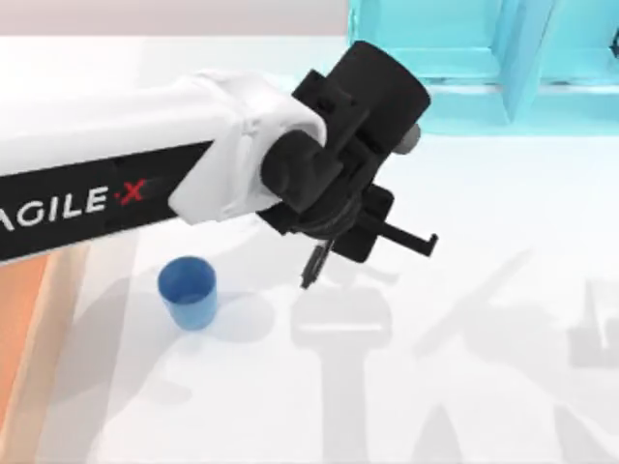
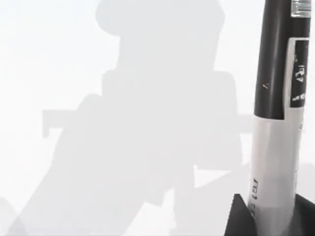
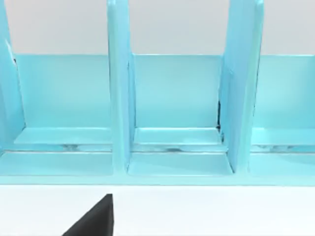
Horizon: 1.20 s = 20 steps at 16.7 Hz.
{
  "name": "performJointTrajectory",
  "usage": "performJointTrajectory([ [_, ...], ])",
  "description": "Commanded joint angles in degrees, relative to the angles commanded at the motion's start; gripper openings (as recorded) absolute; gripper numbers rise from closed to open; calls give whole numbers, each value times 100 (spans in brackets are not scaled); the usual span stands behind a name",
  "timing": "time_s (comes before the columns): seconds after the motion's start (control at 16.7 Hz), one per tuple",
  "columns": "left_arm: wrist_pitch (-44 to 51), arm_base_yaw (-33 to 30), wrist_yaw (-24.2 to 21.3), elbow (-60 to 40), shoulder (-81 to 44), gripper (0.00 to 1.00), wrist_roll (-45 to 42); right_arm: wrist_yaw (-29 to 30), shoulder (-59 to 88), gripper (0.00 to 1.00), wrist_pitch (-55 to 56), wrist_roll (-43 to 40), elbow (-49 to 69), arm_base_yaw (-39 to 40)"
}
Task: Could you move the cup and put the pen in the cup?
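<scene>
Toward the left edge of the bench [image 1: 503, 319], an orange strip [image 1: 24, 329] borders the white surface, and the cup [image 1: 188, 291] stands upright just beside it, near the front-left area, mouth open and with nothing inside. Right of the cup and well above the surface, the left arm [image 1: 116, 184] reaches in from the left side, with the left gripper [image 1: 324, 253] pointing downward over the middle of the bench. The fingers are closed on the pen [image 2: 278, 128], which sticks out sideways; the left wrist view shows its black upper section, white-grey barrel with dark print, and a dark fingertip [image 2: 238, 216] against the barrel. The pen tip [image 1: 309, 280] sits above bare surface, right of the cup and apart from it. Along the far edge, toward the right, stands a light blue divided rack [image 1: 464, 58], also seen from the right wrist view. The right gripper [image 3: 93, 221] faces that rack; whether its fingers are open or closed cannot be determined. Judged risks: the pen is longer than the cup is tall, so a release off-centre or from too high may strike the rim, tip the cup, or let the pen bounce out. A tilted pen in the grip would shift the tip from the expected line.
</scene>
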<state>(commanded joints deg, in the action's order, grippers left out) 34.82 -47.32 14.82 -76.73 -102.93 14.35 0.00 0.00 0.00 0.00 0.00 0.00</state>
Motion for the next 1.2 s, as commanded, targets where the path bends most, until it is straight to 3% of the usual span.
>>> performJointTrajectory([
  [0.78, -7133, 694, 421, 5735, 3948, 0, -1382, 0, 0, 100, 0, 0, 0, 0],
  [1.02, -8616, 846, 436, 6841, 4761, 0, -1691, 0, 0, 100, 0, 0, 0, 0],
  [1.2, -9180, 908, 431, 7270, 5083, 0, -1815, 0, 0, 100, 0, 0, 0, 0],
])
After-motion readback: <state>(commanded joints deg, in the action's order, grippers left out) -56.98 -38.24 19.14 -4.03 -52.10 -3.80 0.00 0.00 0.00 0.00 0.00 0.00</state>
